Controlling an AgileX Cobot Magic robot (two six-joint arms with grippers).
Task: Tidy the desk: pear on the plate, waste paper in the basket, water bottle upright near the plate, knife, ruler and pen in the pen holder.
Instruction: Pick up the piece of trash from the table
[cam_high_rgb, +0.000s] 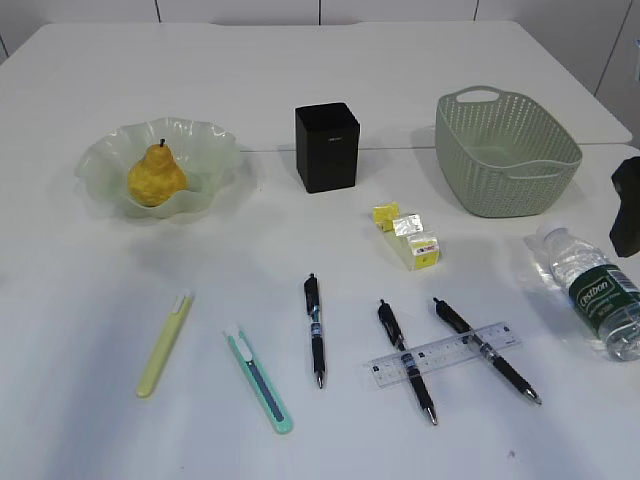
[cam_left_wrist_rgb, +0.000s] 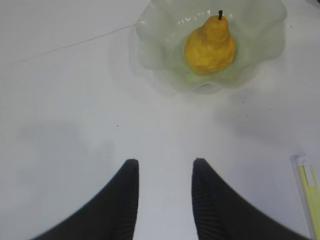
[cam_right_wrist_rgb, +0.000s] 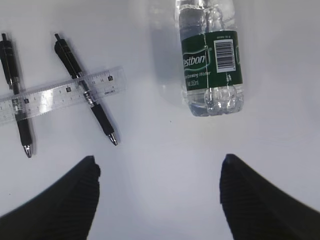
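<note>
Green-labelled and lying on its side, the water bottle (cam_high_rgb: 600, 295) rests at the desk's (cam_high_rgb: 90, 300) right edge in the exterior view, just below the dark right gripper (cam_high_rgb: 628, 220); the pear (cam_high_rgb: 155, 177) already sits in the plate (cam_high_rgb: 215, 150).

From the left wrist, the left gripper (cam_left_wrist_rgb: 165, 167) hangs partly open and empty, the plate ahead of it.

From the right wrist, the right gripper (cam_right_wrist_rgb: 160, 167) is wide open, holding nothing, the bottle just ahead and slightly right. I'd straddle the labelled middle squarely before closing.

"estbon" on water bottle (cam_right_wrist_rgb: 212, 57) label
</note>
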